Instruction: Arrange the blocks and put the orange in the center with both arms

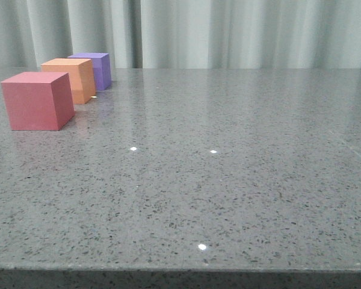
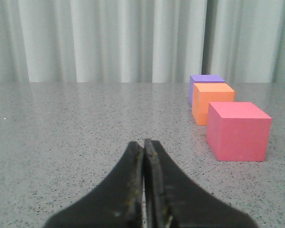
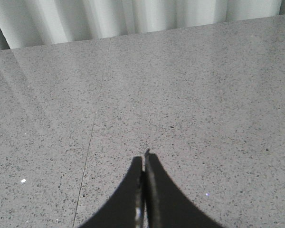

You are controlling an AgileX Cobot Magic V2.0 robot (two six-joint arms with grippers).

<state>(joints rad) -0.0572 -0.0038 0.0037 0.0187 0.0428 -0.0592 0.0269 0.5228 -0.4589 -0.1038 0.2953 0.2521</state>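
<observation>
Grey speckled stone makes up the desk, and all three blocks sit near its far left corner in a line running from front to back; the red-pink cube is nearest the front edge, the orange cube comes next, and the purple cube is closest to the far edge, by the pale curtain. Going by the front view, the orange one already lies between the other two, with small gaps or light contact between neighbours; I cannot tell which. As a judgement, the ordering looks right, yet the row is loose and slightly staggered, so tidying it may be what is left; whether it must also shift toward the desk's middle is unclear.

Neither arm appears in the front view; each shows only in its own wrist camera. The left gripper has its fingers pressed together on nothing, low over bare desk with the cubes ahead and off to one side; the right gripper is likewise closed and empty, over bare stone with no block in its view.
</observation>
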